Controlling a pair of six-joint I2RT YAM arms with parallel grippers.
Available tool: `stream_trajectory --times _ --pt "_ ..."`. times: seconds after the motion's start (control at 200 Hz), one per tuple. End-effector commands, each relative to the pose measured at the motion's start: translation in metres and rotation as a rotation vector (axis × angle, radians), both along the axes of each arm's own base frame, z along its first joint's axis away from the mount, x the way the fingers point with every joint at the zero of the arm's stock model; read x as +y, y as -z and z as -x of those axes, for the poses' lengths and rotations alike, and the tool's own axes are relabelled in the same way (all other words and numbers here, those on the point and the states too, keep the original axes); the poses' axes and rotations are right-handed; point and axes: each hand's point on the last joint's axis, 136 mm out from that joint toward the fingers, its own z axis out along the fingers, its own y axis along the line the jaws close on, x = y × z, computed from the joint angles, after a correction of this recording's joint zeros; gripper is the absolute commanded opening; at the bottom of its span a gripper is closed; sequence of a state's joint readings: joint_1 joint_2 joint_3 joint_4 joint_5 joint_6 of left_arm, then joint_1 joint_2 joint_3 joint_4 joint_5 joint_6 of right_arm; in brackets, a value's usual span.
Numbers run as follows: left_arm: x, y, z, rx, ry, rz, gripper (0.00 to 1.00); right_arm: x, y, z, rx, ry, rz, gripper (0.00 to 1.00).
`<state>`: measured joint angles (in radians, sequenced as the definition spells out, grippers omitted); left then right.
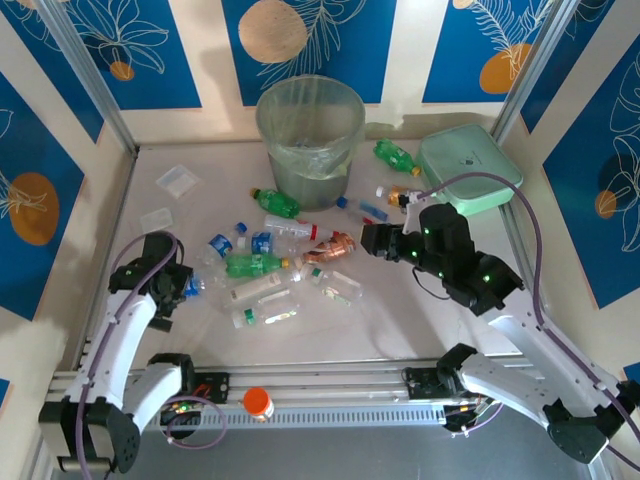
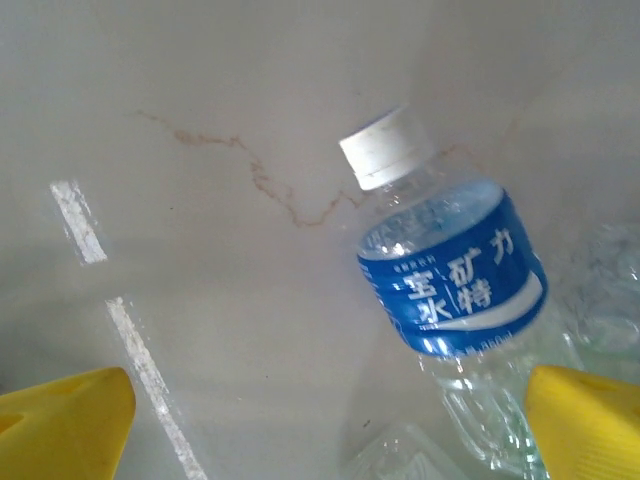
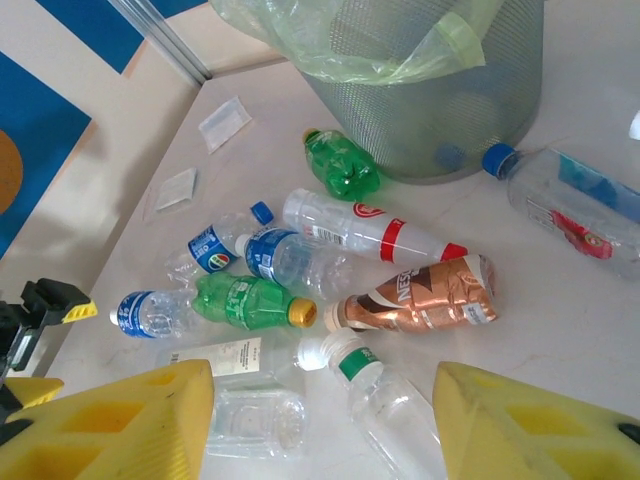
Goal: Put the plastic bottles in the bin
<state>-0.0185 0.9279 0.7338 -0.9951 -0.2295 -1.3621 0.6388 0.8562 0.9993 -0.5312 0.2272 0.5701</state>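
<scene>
Plastic bottles (image 1: 256, 265): strewn over the middle of the table (image 1: 450, 310) in the top view, just below the bin (image 1: 300, 170), a few more to its right; none lifted. Bin upright at upper centre, bagged; contents unreadable. Left gripper (image 1: 178, 285) low at the lower-left edge of the scatter, jaws wide apart, clamped on nothing. In the left wrist view, blue-labelled bottle (image 2: 450, 270) with white cap lying slantwise right of centre, lower body close to the right-hand finger (image 2: 590, 420), not squarely between the two. Right gripper (image 1: 375, 240) at the scatter's right edge, jaws apart and empty, above a clear green-labelled bottle (image 3: 375, 385) in the right wrist view. Step judged: approach for a pick on the left side, grasp not yet made. Next move likely calls for shifting toward frame right to centre the blue-labelled bottle, lowering, closing across its body, then lifting and carrying to upper centre above the bin rim. Risk: thin bottle rolling or squirting out under the squeeze.
</scene>
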Motion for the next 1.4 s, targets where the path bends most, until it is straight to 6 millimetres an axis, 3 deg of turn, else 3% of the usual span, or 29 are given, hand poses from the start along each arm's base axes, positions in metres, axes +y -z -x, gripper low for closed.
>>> stream_trajectory --times 0.0,0.34,0.585,0.77,0.95,1.19,1.395 --pt "0.000 0.003 -0.014 -0.063 -0.132 0.062 0.99 -0.009 -0.001 0.010 -0.011 0.010 0.001 0.60" --pt "-0.002 0.024 -0.044 -0.085 -0.234 0.120 0.99 -0.021 -0.003 0.018 -0.038 0.024 0.022 0.60" --pt "-0.003 0.045 -0.054 -0.041 -0.243 0.123 0.99 -0.026 -0.003 0.019 -0.045 0.031 0.047 0.60" --pt "-0.013 0.062 -0.073 -0.069 -0.186 0.176 1.00 -0.026 -0.001 0.021 -0.028 0.028 0.040 0.60" --pt "-0.010 0.070 -0.073 -0.066 -0.174 0.154 0.91 -0.024 -0.003 0.020 -0.031 0.029 0.031 0.60" --pt "-0.007 0.067 -0.070 -0.078 -0.167 0.141 0.69 -0.015 -0.005 0.018 -0.013 0.007 0.007 0.60" --pt "0.002 0.032 -0.063 -0.154 -0.166 0.094 0.63 -0.010 -0.011 0.018 -0.026 -0.012 0.001 0.60"
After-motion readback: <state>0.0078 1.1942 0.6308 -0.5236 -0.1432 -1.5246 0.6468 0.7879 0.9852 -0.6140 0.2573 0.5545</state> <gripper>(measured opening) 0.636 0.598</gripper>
